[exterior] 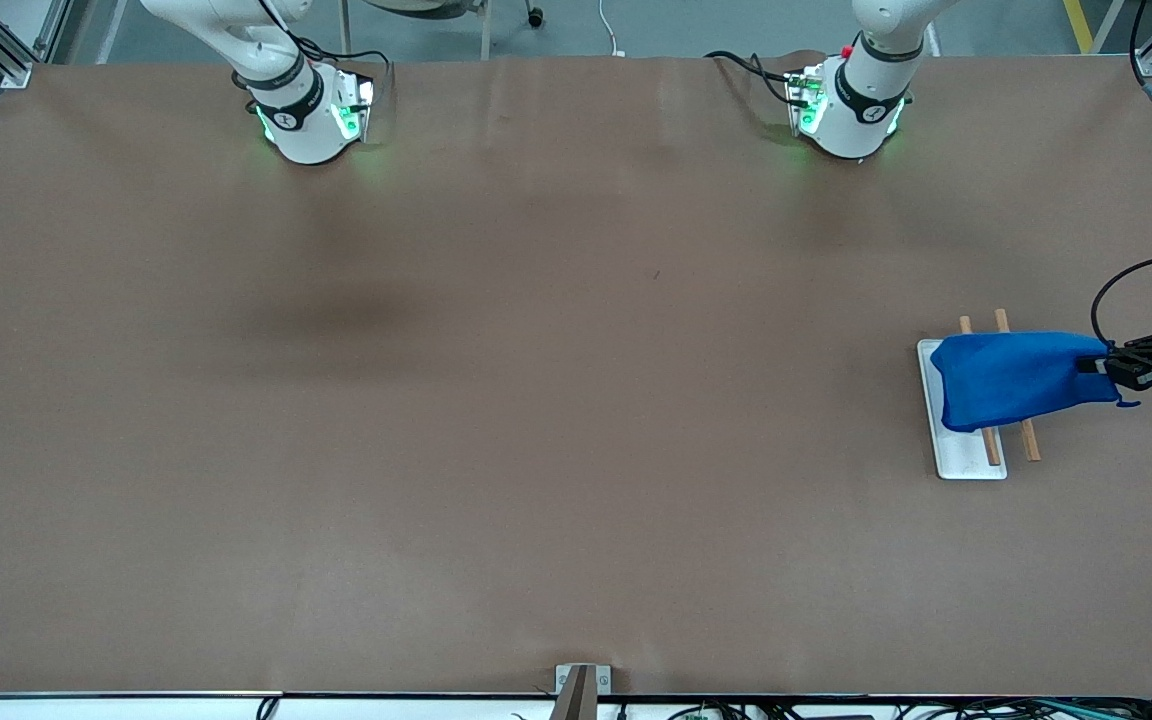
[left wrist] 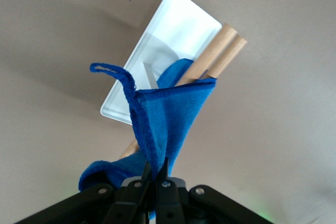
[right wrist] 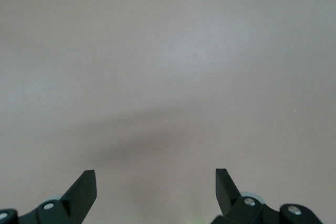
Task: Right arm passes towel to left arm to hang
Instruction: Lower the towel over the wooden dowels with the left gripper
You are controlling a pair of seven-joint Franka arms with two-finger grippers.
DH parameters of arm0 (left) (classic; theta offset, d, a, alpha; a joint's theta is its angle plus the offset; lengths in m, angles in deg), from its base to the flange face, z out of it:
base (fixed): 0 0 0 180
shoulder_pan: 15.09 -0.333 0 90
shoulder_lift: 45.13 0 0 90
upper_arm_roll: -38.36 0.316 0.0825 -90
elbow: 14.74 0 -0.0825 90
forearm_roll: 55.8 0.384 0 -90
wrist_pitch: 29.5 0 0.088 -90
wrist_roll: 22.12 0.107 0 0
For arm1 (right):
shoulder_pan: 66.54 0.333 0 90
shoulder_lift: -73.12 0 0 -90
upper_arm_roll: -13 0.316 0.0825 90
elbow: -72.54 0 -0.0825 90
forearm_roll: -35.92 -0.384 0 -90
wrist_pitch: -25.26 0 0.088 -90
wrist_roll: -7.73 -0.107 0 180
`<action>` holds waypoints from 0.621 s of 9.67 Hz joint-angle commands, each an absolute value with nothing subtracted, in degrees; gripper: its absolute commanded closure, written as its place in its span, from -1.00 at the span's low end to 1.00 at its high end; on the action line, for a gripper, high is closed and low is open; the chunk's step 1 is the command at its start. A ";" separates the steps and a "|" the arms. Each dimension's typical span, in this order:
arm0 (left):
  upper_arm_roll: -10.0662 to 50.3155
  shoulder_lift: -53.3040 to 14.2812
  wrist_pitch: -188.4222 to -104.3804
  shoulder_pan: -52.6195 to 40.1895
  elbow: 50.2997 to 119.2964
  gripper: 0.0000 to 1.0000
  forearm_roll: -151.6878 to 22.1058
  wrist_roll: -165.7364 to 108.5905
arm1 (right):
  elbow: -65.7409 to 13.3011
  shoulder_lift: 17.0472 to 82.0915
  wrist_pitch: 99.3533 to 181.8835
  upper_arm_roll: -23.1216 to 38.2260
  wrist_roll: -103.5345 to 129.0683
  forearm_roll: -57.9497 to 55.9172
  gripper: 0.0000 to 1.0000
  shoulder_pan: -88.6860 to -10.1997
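1. Towel [exterior: 1011, 378], bright blue, is draped over the two wooden bars [exterior: 1030, 438] of the rack at the left arm's end of the table; you can see it hanging down on the side toward the right arm's end, covering part of the white rack base [exterior: 966, 462]
2. Your left gripper [exterior: 1108, 366] is at the towel's edge, over the table just beside the rack; fingers [left wrist: 164, 176] pinched together on a fold of the cloth in the left wrist view
3. From that pinch the towel [left wrist: 168, 119] rises taut to the bars [left wrist: 220, 51], which poke out past the cloth at both ends; a loose stitched corner curls free to one side
4. White base [left wrist: 178, 30] lies flat on the brown table [exterior: 536, 400], bars running along its length above it
5. Only the left arm's base [exterior: 851, 110] with its red knob and its gripper show in the front view, the links between are out of frame
6. Your right arm [exterior: 286, 100] waits: base at the top of the front view, gripper itself barely seen there, at the left edge
7. Right gripper [right wrist: 156, 190] in its wrist view: fingers spread wide apart, holding nothing, bare table [right wrist: 168, 77] below it
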State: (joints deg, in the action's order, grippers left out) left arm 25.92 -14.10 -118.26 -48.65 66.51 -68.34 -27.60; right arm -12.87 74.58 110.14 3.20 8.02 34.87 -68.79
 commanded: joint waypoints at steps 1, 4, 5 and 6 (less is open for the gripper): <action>25.62 -10.95 -121.25 -49.71 67.18 0.99 -66.88 -24.51 | -12.55 75.49 109.73 5.25 7.13 36.79 -1.00 -68.91; 25.62 -9.89 -121.44 -50.94 67.18 0.98 -65.48 -22.58 | -13.33 75.67 108.75 5.62 7.65 36.62 -1.00 -69.09; 25.62 -9.45 -122.04 -51.99 67.18 0.98 -65.38 -20.82 | -13.24 75.58 108.50 5.53 7.73 36.62 -1.00 -69.09; 25.62 -9.19 -122.83 -52.35 67.18 0.98 -65.29 -18.98 | -13.24 75.58 108.32 5.53 7.73 36.62 -1.00 -69.09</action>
